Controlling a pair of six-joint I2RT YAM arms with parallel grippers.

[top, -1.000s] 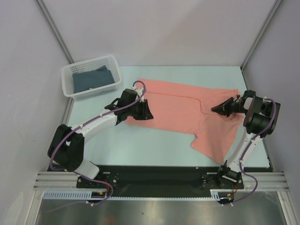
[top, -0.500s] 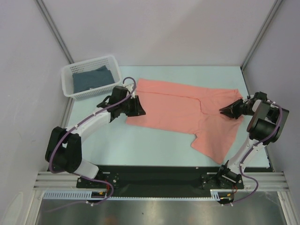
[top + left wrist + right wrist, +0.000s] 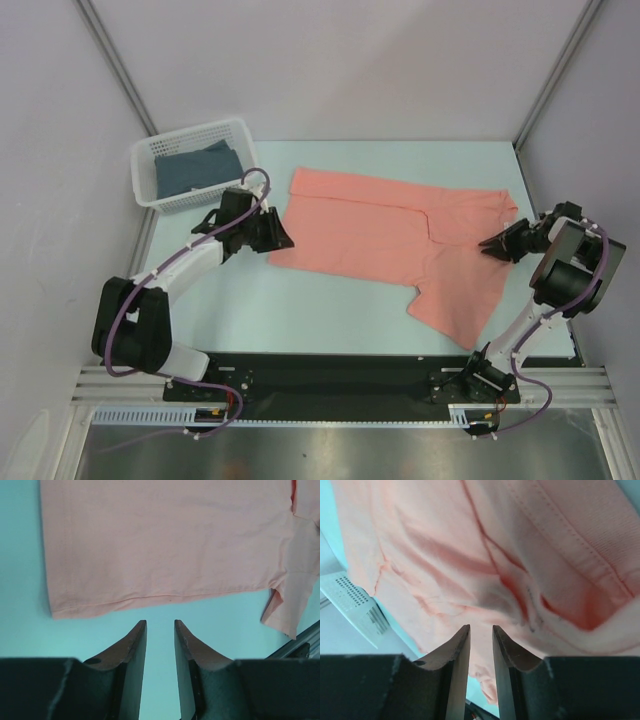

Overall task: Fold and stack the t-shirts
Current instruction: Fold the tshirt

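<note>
The salmon-pink t-shirt (image 3: 385, 235) lies flat across the table, partly folded, with a sleeve flap hanging toward the near right. Its hem (image 3: 150, 597) runs just ahead of my left gripper (image 3: 160, 622), which is open over bare table at the shirt's left edge (image 3: 283, 240) and holds nothing. My right gripper (image 3: 480, 627) is open a little above the wrinkled cloth and collar seam (image 3: 560, 525) at the shirt's right edge (image 3: 488, 243), with no cloth between its fingers. The dark slate-blue t-shirt (image 3: 195, 170) lies in the basket.
The white lattice basket (image 3: 190, 135) stands at the far left corner of the pale green table (image 3: 300, 310). Grey walls enclose both sides and the back. The black base rail (image 3: 330, 375) runs along the near edge.
My left gripper has drawn back leftward off the shirt's edge. My right gripper has pulled back to the right and its jaws have parted, leaving the cloth lying flat.
</note>
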